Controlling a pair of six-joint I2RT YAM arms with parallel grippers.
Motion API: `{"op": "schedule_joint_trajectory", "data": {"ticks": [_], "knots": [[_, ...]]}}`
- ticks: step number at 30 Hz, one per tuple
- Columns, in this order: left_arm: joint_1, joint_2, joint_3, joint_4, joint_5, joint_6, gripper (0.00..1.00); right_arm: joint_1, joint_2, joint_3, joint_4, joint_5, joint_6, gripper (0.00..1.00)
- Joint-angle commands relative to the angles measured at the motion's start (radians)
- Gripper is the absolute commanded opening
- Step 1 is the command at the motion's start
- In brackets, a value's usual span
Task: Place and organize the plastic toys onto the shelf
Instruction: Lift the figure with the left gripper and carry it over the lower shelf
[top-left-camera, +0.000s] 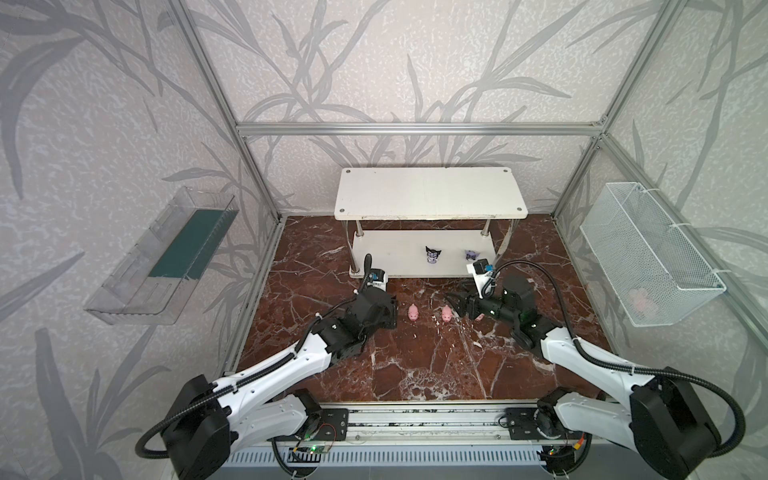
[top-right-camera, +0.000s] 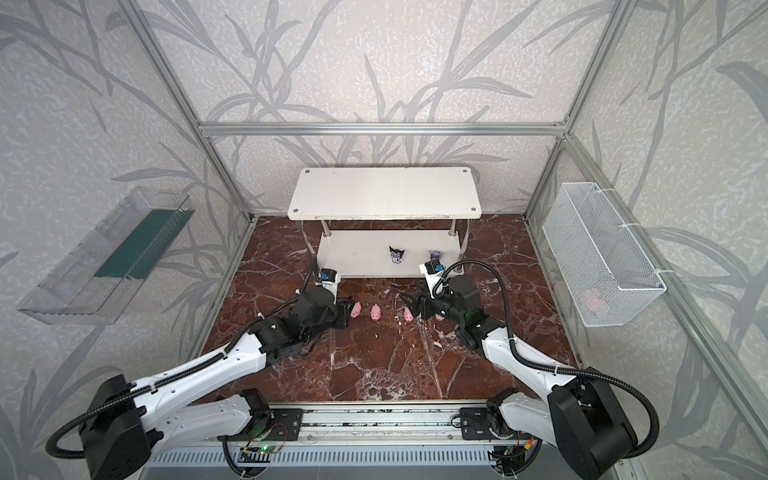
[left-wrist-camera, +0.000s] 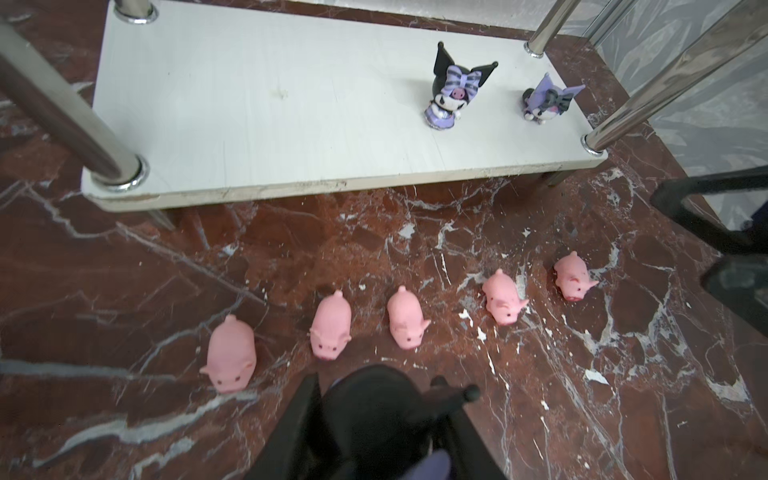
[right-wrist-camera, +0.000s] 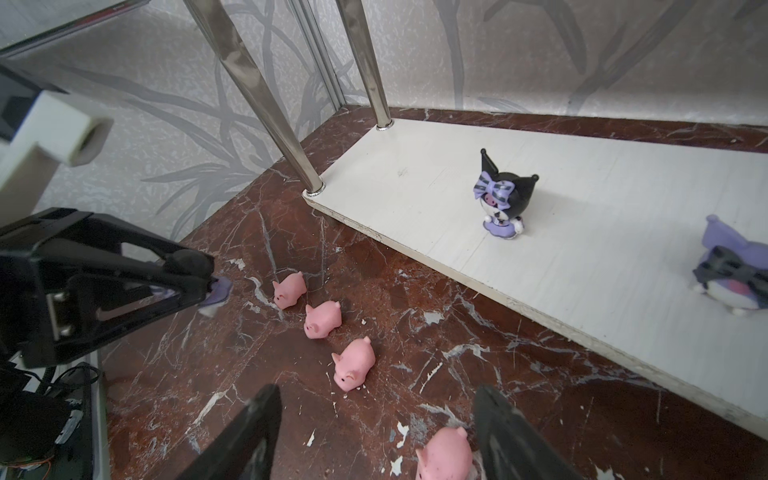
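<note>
The left gripper's (right-wrist-camera: 208, 284) pinch on the horned figurine (left-wrist-camera: 374, 407) may slip; the right gripper's (right-wrist-camera: 377, 390) spread jaws may knock the bottom-frame pig (right-wrist-camera: 446, 455).

Left fingers (left-wrist-camera: 286, 432) pinched partly shut, held well above the table; right fingers (right-wrist-camera: 507, 432) spread wide, pointing inward.

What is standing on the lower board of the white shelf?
Two horned figurines stand on the lower board: a black-hooded one and a paler purple one. Nothing else shows there. In both top views the top board leaves its rear edge in view.
</note>
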Motion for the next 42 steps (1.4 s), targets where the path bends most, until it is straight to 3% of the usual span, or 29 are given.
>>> {"op": "schedule_joint_trajectory", "data": {"ticks": [1, 8, 14, 24, 42], "knots": [[0.052, 0.079, 0.062, 0.096, 0.112, 0.109, 0.3, 0.003, -0.033, 0.004, -0.017, 0.004, -0.012, 0.73], [0.159, 0.226, 0.163, 0.18, 0.195, 0.181, 0.3, 0.002, -0.04, 0.001, -0.023, 0.017, -0.018, 0.73], [0.197, 0.317, 0.209, 0.212, 0.178, 0.237, 0.3, 0.002, -0.04, 0.0, -0.023, 0.023, -0.022, 0.73], [0.222, 0.415, 0.205, 0.357, 0.133, 0.25, 0.3, 0.002, -0.04, -0.005, -0.019, 0.026, -0.023, 0.73], [0.279, 0.55, 0.261, 0.441, 0.087, 0.272, 0.3, -0.001, -0.025, -0.01, -0.012, 0.032, -0.027, 0.73]]}}
